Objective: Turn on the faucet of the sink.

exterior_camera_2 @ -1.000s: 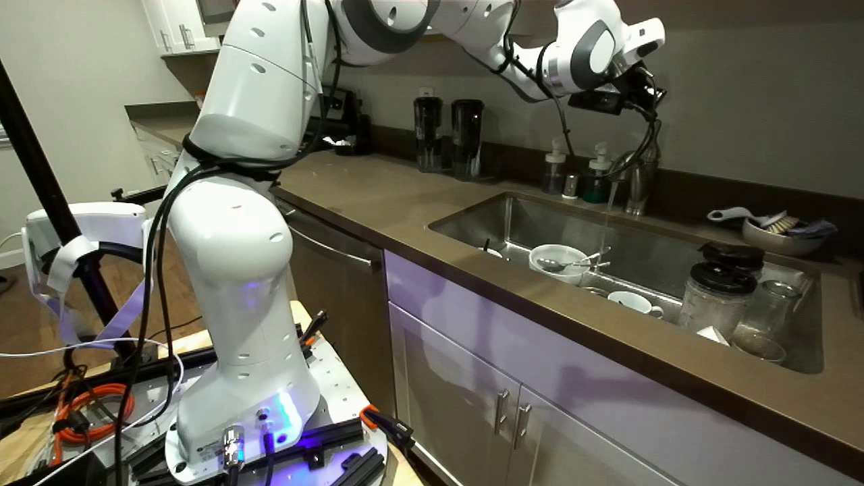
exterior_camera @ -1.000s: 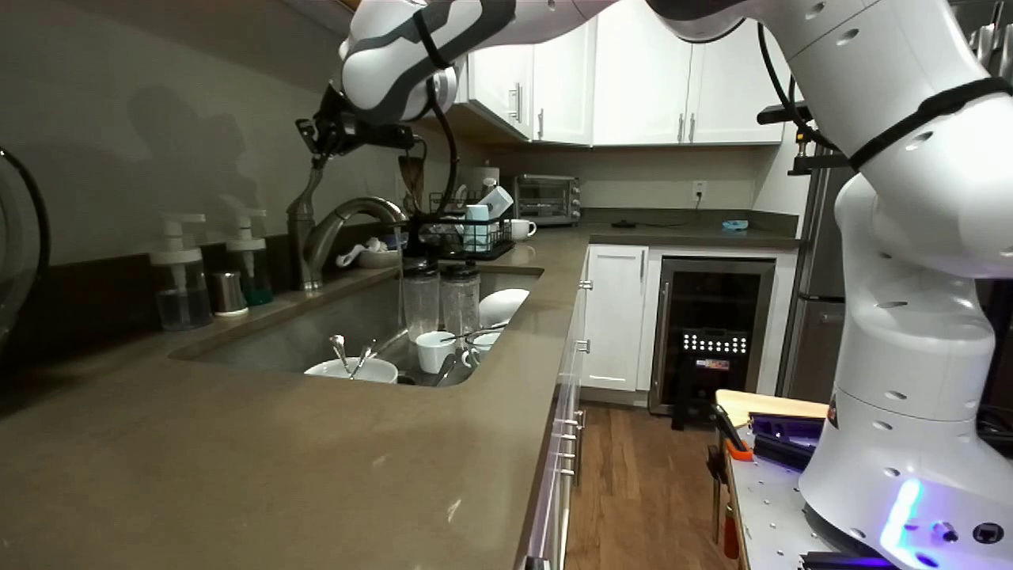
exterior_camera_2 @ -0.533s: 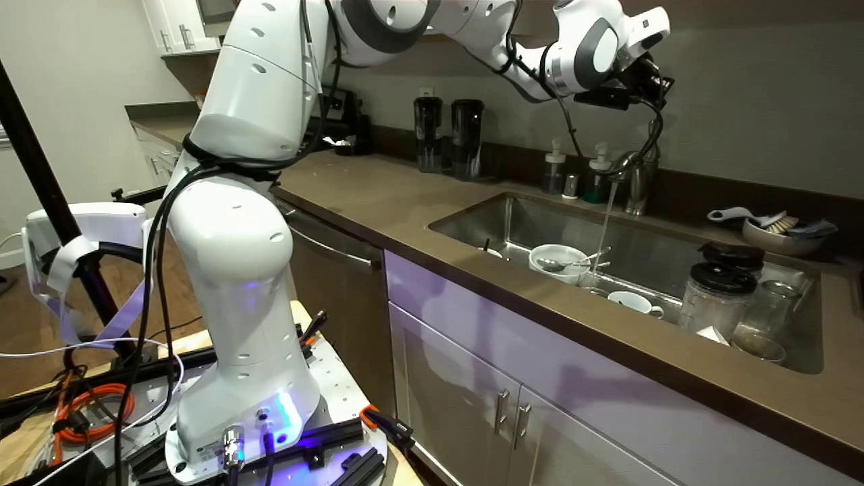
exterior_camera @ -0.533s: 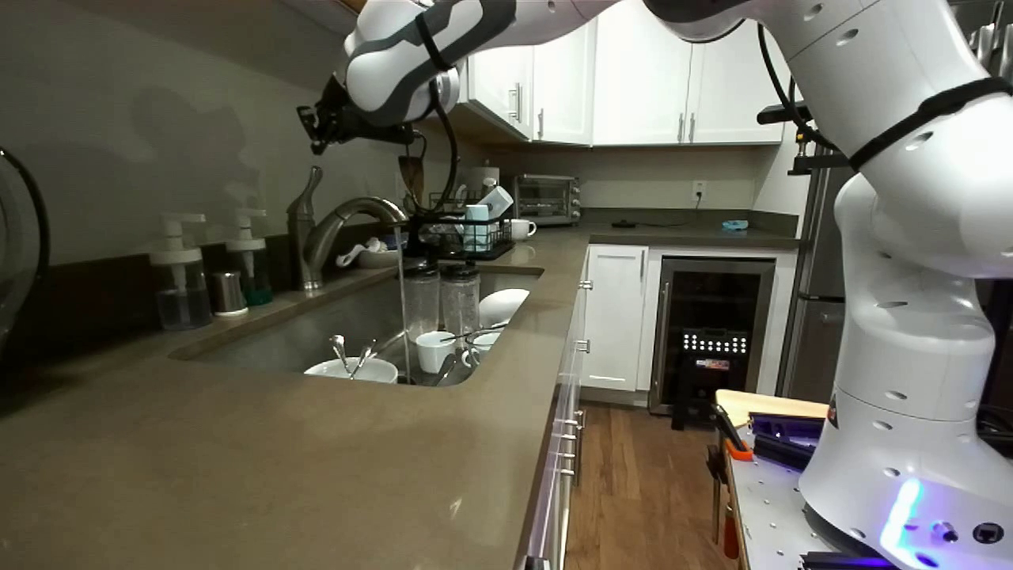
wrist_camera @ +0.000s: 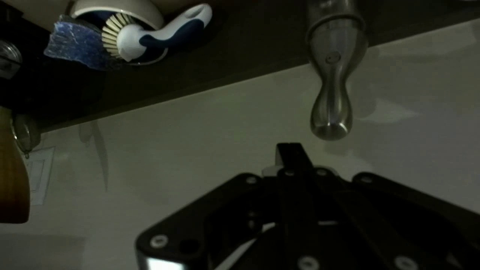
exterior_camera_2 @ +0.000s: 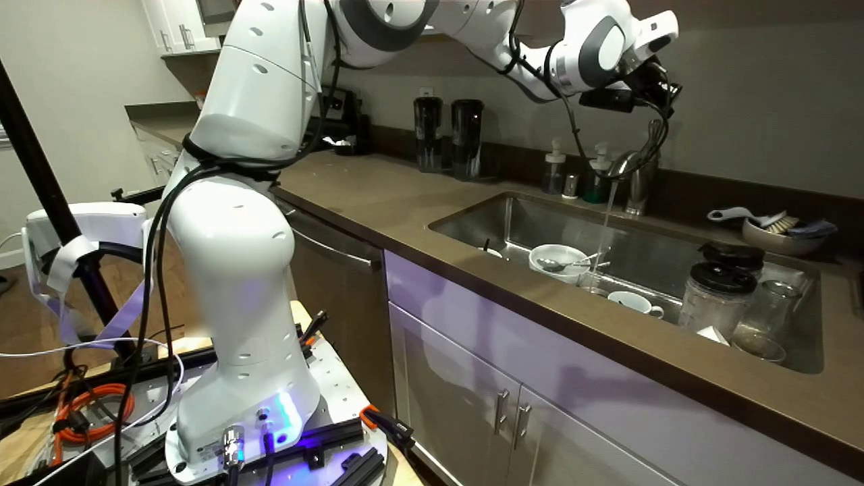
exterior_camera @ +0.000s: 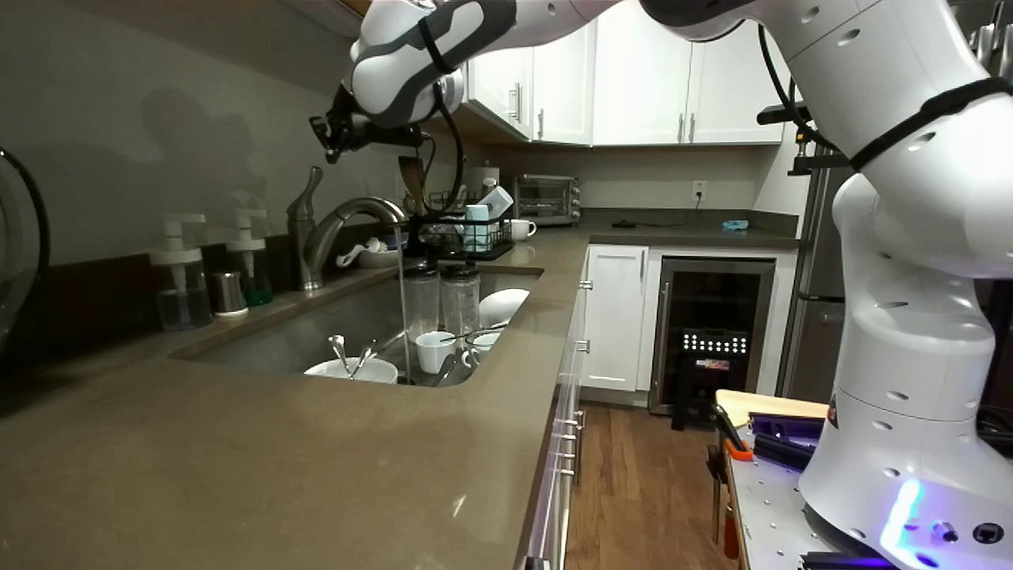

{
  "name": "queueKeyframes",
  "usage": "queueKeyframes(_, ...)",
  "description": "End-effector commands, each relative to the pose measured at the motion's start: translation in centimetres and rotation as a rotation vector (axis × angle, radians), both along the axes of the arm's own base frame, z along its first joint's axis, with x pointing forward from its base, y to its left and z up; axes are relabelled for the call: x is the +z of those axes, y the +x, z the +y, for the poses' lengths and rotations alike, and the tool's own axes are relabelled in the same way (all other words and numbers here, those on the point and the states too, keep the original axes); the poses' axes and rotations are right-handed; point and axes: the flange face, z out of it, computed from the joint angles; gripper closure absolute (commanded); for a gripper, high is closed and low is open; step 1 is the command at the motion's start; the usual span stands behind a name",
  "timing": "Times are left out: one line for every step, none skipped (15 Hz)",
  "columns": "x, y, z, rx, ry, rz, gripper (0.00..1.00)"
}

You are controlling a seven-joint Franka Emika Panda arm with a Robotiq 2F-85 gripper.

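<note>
Streaming into the sink (exterior_camera_2: pixel 553 223) goes the water (exterior_camera_2: pixel 605 229)! | pincer (wrist_camera: pixel 290 150) pressed together, empty, above the lever (wrist_camera: pixel 333 78), apart from it | faucet (exterior_camera_2: pixel 638 194) at the far edge | looks done: draw off upward first, never brushing the lever

No text, brand or number can be read. On the faucet (wrist_camera: pixel 335 77), near the pincer (wrist_camera: pixel 290 149) and lower than it, the wrist view shows a small round mark (wrist_camera: pixel 332 57) with a curved line inside; which sign this is, I cannot tell. In an exterior view, well apart from the pincer and much lower, a label (exterior_camera: pixel 712 365) with red and white is on a black object (exterior_camera: pixel 695 402) before the glass-door cooler (exterior_camera: pixel 718 297), too small for reading. Well below the pincer, the robot's white base (exterior_camera: pixel 902 459) bears a small dark mark (exterior_camera: pixel 832 412) with a little red, equally unreadable.
</note>
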Motion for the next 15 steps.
queueKeyframes(0.3,0.0,0.7,-0.001,0.046,0.067,1.00)
queueKeyframes(0.3,0.1,0.8,-0.003,0.054,0.081,1.00)
queueKeyframes(0.2,0.2,1.0,-0.002,0.061,0.092,1.00)
queueKeyframes(0.1,0.2,1.1,0.000,0.069,0.098,1.00)
queueKeyframes(0.1,0.3,1.2,-0.003,0.070,0.102,1.00)
queueKeyframes(0.0,0.3,1.2,-0.005,0.074,0.109,1.00)
queueKeyframes(-0.1,0.3,1.3,-0.004,0.080,0.118,1.00)
queueKeyframes(-0.2,0.3,1.3,-0.004,0.081,0.120,1.00)
queueKeyframes(-0.3,0.3,1.2,-0.009,0.076,0.123,1.00)
queueKeyframes(-0.3,0.3,1.1,-0.012,0.075,0.128,1.00)
queueKeyframes(-0.4,0.2,1.2,-0.012,0.077,0.139,1.00)
queueKeyframes(-0.6,0.1,1.2,-0.014,0.077,0.151,1.00)
queueKeyframes(-0.7,0.1,1.2,-0.016,0.078,0.160,1.00)
queueKeyframes(-0.8,0.0,1.3,-0.017,0.080,0.166,1.00)
queueKeyframes(-0.9,0.0,1.4,-0.016,0.083,0.168,1.00)
